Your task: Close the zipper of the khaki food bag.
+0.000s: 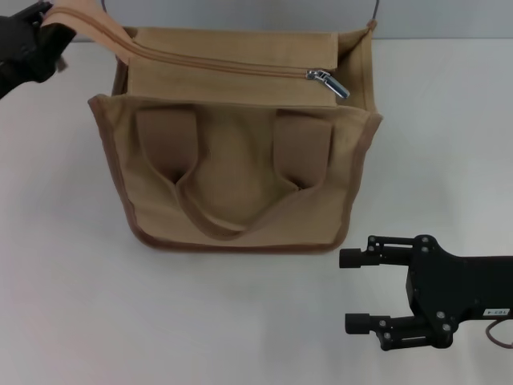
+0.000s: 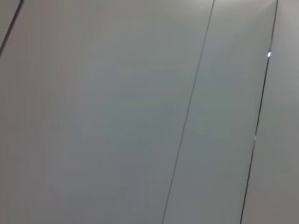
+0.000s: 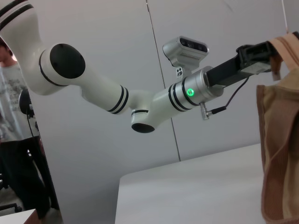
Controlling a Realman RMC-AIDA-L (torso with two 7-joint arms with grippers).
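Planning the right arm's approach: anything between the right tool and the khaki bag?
Nothing: in the head view, only bare table separates the open right tool from the khaki food bag.

The robot's left arm is built of glossy white rounded segments with black discs at the joints and paired black rings around the sleeves. Near its wrist a silver collar carries a glowing green light, and a thin black cable loops out of a small metal plug there. A grey camera pod sits on top. The left hand is matte black. The right hand is black too, with two rod-like fingers, visible screws and a small white label.
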